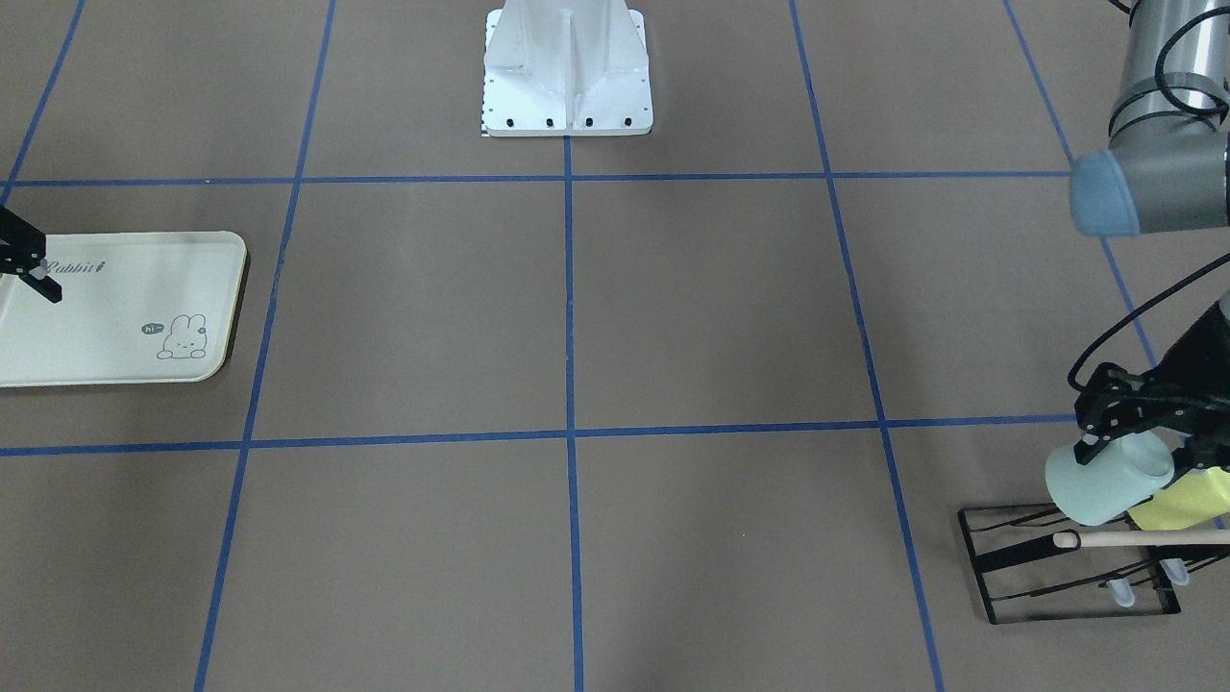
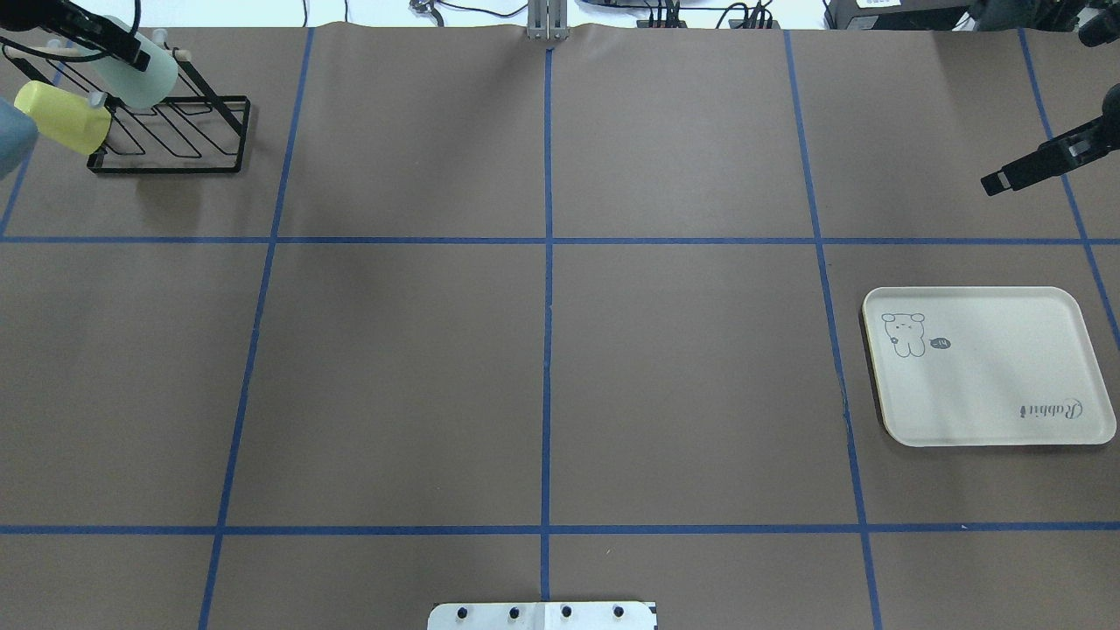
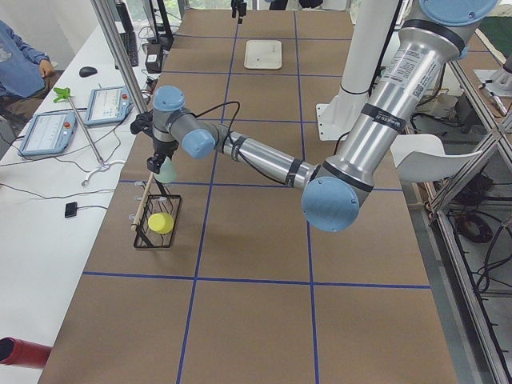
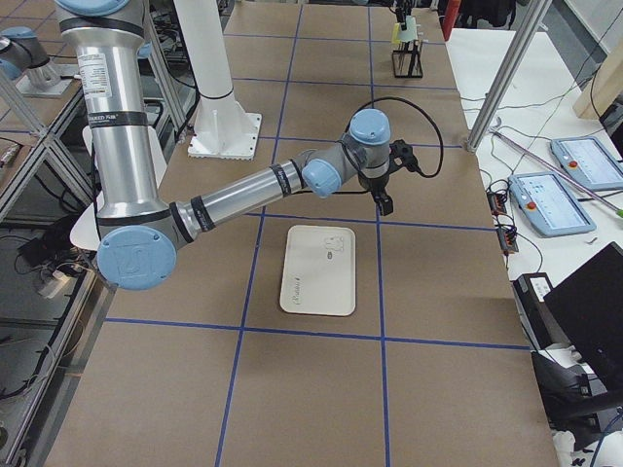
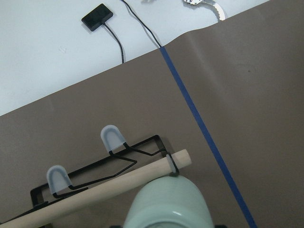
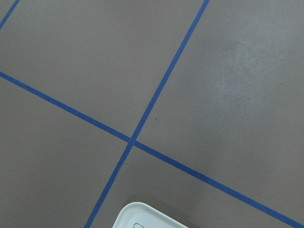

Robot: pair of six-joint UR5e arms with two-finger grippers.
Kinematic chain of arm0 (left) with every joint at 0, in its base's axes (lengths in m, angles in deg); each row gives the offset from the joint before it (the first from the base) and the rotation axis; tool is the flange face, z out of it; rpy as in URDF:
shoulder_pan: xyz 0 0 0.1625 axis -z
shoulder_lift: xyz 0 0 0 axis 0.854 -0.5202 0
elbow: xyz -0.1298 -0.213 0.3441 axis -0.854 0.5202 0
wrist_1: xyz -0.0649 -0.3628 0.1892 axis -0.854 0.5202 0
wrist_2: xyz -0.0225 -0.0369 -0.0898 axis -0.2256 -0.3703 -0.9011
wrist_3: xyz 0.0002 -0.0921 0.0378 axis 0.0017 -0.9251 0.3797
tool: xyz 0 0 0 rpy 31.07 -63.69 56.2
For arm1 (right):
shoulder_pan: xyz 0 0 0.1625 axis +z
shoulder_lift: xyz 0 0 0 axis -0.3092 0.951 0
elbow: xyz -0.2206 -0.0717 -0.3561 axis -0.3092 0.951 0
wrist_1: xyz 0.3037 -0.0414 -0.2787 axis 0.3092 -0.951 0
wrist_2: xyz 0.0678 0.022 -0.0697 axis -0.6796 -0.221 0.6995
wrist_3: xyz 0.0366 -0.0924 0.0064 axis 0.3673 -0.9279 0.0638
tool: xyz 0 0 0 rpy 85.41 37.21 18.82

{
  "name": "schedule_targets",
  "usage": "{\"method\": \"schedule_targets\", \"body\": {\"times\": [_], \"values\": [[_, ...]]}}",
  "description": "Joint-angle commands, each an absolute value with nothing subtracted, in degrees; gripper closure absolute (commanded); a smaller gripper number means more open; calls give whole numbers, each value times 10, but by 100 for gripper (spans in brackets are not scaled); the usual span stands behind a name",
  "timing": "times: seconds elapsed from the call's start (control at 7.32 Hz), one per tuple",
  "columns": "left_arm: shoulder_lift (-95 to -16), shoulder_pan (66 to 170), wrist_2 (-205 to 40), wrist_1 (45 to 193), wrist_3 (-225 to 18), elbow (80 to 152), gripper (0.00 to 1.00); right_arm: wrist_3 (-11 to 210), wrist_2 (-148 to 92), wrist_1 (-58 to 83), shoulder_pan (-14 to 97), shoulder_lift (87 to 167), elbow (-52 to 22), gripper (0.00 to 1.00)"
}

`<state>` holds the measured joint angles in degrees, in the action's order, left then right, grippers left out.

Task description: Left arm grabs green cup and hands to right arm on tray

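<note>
Where my arms reach: a brown surface (image 2: 394,367) ruled into a grid by blue tape lines (image 2: 548,350), with my white base (image 1: 567,77) at the top centre of the front-facing view.
Room: white benches (image 3: 48,200) run along the surface's far side, carrying tablets (image 3: 48,132) and loose cables; a person (image 3: 20,60) in a blue sleeve sits at the upper left of the left-side view.
Writing: the cream tray (image 2: 989,420) reads "Rabbit" in script, and a small "hi" bubble sits beside its bunny drawing (image 2: 904,335).
Tray: it lies flat at the right edge of the overhead view, below centre.
Green cup (image 1: 1105,485): tilted on its side in the air over the black wire rack (image 2: 175,166), at the upper left of the overhead view.
Left hand (image 1: 1143,452): pinching the green cup.
Right hand (image 2: 993,184): hanging at the upper right of the overhead view, near the tray; I cannot tell whether its fingers are spread or pressed together.
Rack: a yellow-green cup (image 2: 61,114) sits on it, and a wooden rod (image 5: 118,183) runs along it.
</note>
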<state>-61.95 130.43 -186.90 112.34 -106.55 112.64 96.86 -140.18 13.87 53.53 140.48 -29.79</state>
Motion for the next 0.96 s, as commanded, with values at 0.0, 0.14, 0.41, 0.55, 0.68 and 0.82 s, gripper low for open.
{"method": "schedule_targets", "body": {"times": [0.0, 0.14, 0.41, 0.55, 0.68, 0.82], "values": [[-601, 1312, -1892, 1070, -1085, 1205, 100, 992, -1403, 140, 532, 1404, -305, 0], [-605, 1307, -1892, 1079, -1157, 1208, 100, 1024, -1402, 140, 516, 1389, -312, 0], [-608, 1285, -1893, 1155, -1271, 1216, 100, 1128, -1402, 154, 499, 1350, -330, 0], [-612, 1266, -1894, 1196, -1330, 1220, 100, 1201, -1402, 229, 495, 1349, -324, 0], [-617, 1248, -1893, 1233, -1398, 1228, 100, 1298, -1402, 311, 486, 1348, -316, 0], [-621, 1234, -1894, 1266, -1454, 1236, 100, 1388, -1399, 395, 467, 1344, -309, 0]]}}
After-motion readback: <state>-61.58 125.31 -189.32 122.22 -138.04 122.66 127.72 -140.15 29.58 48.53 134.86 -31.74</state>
